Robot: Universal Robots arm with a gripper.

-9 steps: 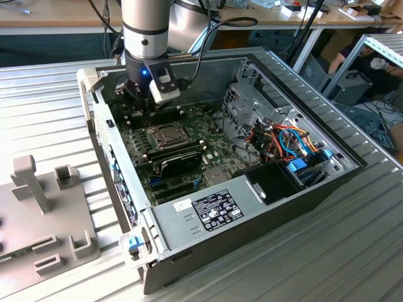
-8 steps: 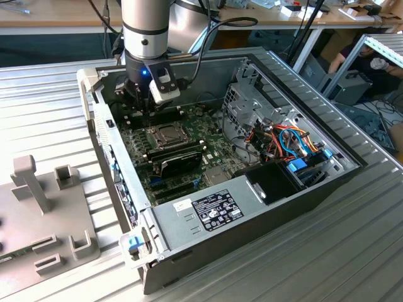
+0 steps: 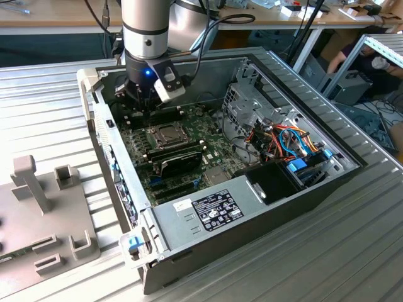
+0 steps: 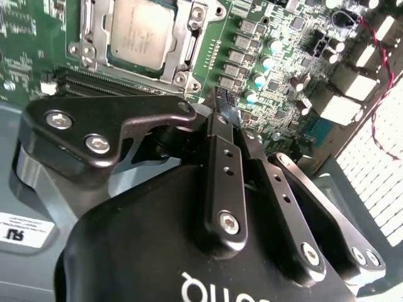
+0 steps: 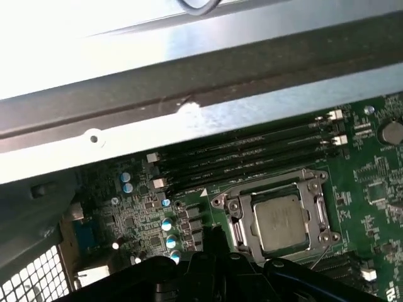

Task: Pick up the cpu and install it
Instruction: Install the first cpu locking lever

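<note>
The gripper (image 4: pixel 223 112) hangs low inside the open computer case (image 3: pixel 118 157). In the second wrist view its black fingers (image 4: pixel 220 157) run together to a single narrow tip, so the claw reads as closed, with nothing seen in it. That tip sits over the green motherboard (image 4: pixel 286 60), just beside one corner of the socket frame (image 4: pixel 189 47) and near a row of blue-topped capacitors (image 4: pixel 261 63); whether it touches the board cannot be told. A little further on, the cpu (image 4: pixel 140 33) lies flat inside the socket frame, silver-grey top up, apart from the gripper. In the first wrist view, long dark memory slots (image 5: pixel 252 154) run past the socket, toward the case wall. In the exterior view the arm (image 3: pixel 146 31) comes down into the case's far corner. The case rests on a ridged metal table (image 3: pixel 327 251), with a grey fixture (image 3: pixel 38 207) on the exterior view's left.
</note>
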